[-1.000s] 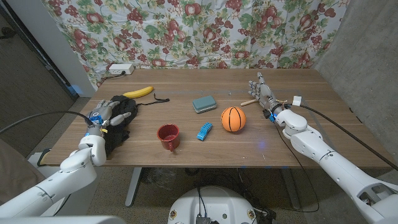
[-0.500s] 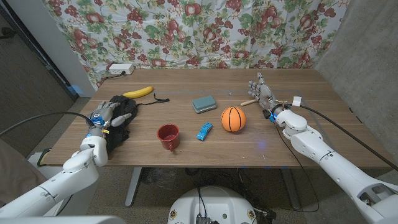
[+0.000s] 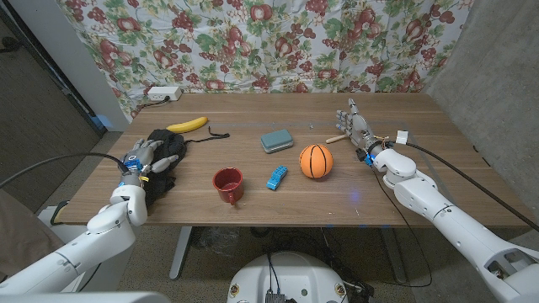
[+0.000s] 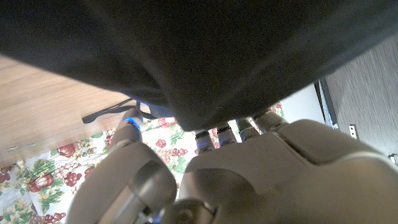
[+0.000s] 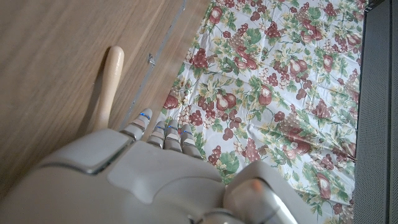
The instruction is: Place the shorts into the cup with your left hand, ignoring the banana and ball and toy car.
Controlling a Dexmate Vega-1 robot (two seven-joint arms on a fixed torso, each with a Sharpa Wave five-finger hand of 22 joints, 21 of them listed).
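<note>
The left hand [image 3: 145, 156] rests on the black shorts [image 3: 164, 164] near the desk's left edge. Bunch them small, lift, then drop them over the red cup [image 3: 227, 183].

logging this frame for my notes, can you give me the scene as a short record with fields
surface: wooden table
target item: black fabric shorts, bunched near the table's left edge
left hand: on the shorts, fingers against the dark cloth
container: red cup, upright, apart from the shorts
right hand: holds nothing, beside a wooden stick
ignored items: yellow banana, orange basketball, blue toy car
other: teal sponge
task state: shorts not yet in cup
</note>
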